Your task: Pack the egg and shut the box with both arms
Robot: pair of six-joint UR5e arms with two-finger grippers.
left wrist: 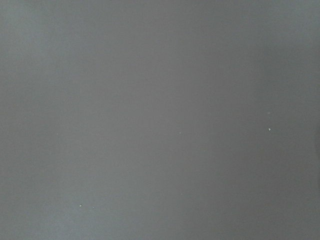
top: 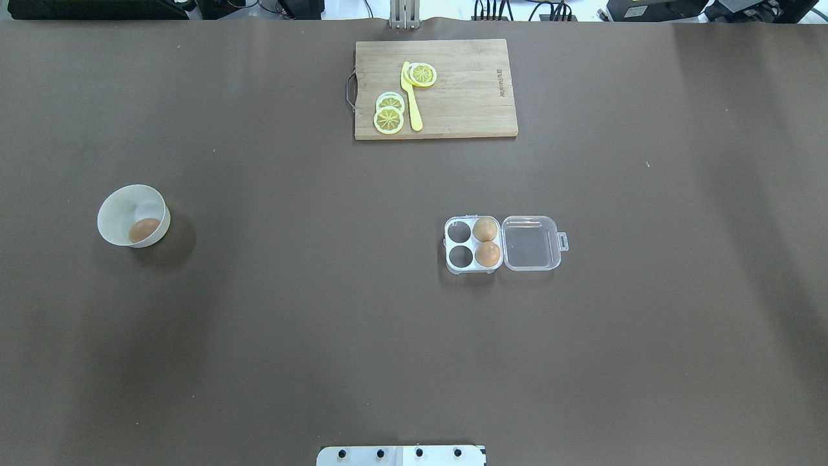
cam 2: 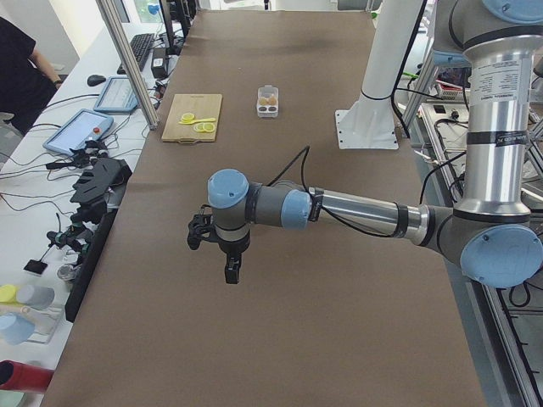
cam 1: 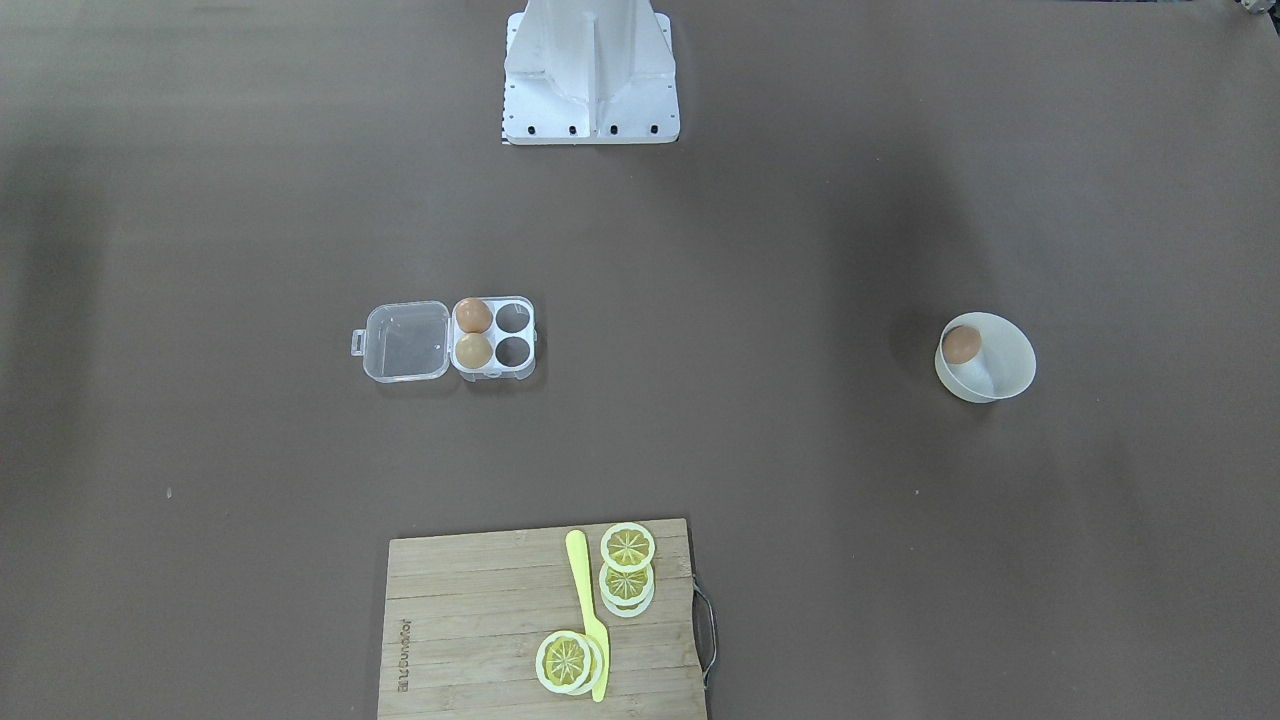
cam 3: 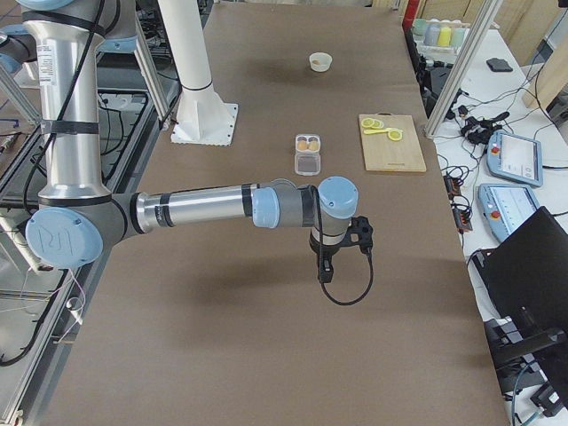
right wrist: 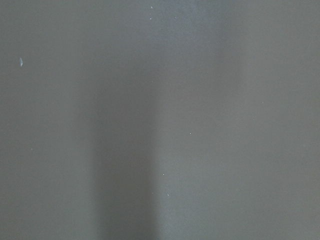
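Orange-brown egg (top: 144, 230) in white bowl (top: 113, 213) near the surface's (top: 272, 336) left edge: light, brittle (likely slippery); pinch its middle gently. Whether the left end effector (cam 2: 231, 271) or right end effector (cam 3: 324, 271) is spread, I cannot tell.

Brown worktop (top: 259, 356) carries the open box (top: 529, 247); a white bowl (top: 121, 208); a wooden board (top: 466, 97). All lie beyond the right end effector (cam 3: 325, 272).

Cutting board (cam 1: 480, 600): burned-in brand word along edge, illegible. Right arm joint cap (cam 3: 58, 238): UR logo.

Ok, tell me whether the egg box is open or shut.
Open: on the box, the clear lid lies folded out flat beside the base.
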